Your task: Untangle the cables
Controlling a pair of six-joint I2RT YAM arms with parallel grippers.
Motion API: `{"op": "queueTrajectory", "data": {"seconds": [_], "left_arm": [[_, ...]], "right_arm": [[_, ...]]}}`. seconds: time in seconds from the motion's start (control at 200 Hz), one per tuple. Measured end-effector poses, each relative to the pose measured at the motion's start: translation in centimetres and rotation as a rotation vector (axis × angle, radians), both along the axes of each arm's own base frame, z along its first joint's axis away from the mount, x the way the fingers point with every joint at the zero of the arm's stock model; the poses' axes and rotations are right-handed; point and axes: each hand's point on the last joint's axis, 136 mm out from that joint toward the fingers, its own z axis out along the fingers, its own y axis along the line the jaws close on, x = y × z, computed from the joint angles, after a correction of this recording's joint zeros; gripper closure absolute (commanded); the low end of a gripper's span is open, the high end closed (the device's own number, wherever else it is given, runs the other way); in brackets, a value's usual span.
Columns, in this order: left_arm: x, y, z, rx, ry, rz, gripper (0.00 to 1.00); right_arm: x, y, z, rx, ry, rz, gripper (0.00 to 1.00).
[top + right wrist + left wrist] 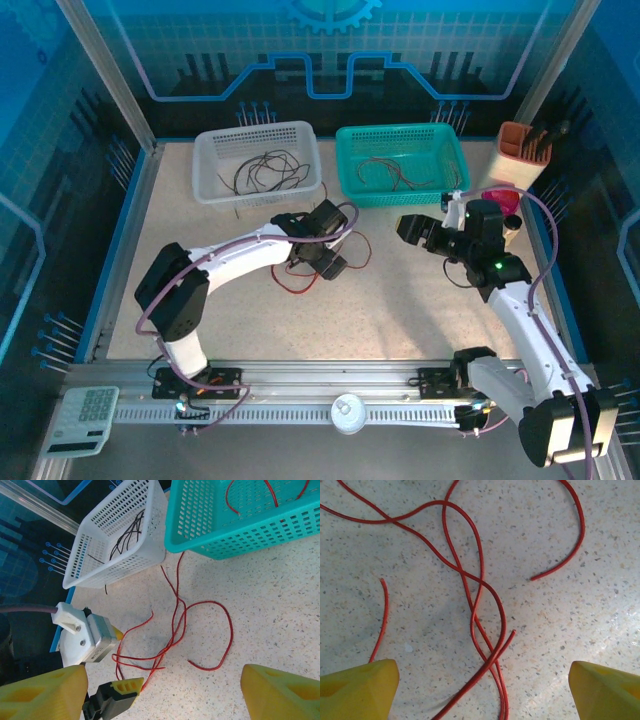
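Observation:
Several thin red cables lie looped and crossed over one another on the speckled table, and they also appear in the right wrist view and from the top camera. My left gripper hovers open just above the crossing, with its yellow fingertips wide on either side and nothing between them. It is also in the top view and the right wrist view. My right gripper is open and empty to the right of the tangle, facing it.
A white basket at the back holds black cables. Beside it, a teal basket holds red cables. An orange-brown holder and a pink object stand at the right edge. A calculator lies at the front left.

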Motion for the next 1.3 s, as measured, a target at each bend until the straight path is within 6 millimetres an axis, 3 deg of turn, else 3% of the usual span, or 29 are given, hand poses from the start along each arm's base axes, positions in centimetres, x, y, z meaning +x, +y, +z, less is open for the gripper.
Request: {"op": "queueTrajectory", "data": {"seconds": [0.295,0.455,0.565,0.795,0.86,1.025,1.3], "left_arm": [[-0.6,0.0,-0.4,0.017,0.015,0.0,0.11],[-0.2,0.5,-2.0,0.063,0.028,0.031,0.13],[0.0,0.7,-3.2,0.092,0.039,0.047,0.33],[0.8,0.6,-2.8,0.092,0.013,0.07,0.95],[1.0,0.4,-2.2,0.085,-0.002,0.074,1.0],[1.2,0.3,1.1,0.026,-0.059,0.076,1.0],[1.1,-0.7,11.9,-0.193,-0.22,0.044,1.0]], "right_arm": [[0.1,0.1,-0.1,0.015,0.002,0.0,0.19],[0.1,0.2,-0.1,0.02,0.004,0.003,0.19],[0.0,0.3,-0.1,0.022,0.004,0.006,0.19],[-0.1,0.3,0.1,0.026,-0.003,0.011,0.19],[-0.1,0.3,0.1,0.027,-0.003,0.012,0.19],[-0.1,0.7,0.1,0.037,-0.002,0.03,0.19],[0.1,3.2,-1.3,0.034,0.037,0.108,0.19]]}}
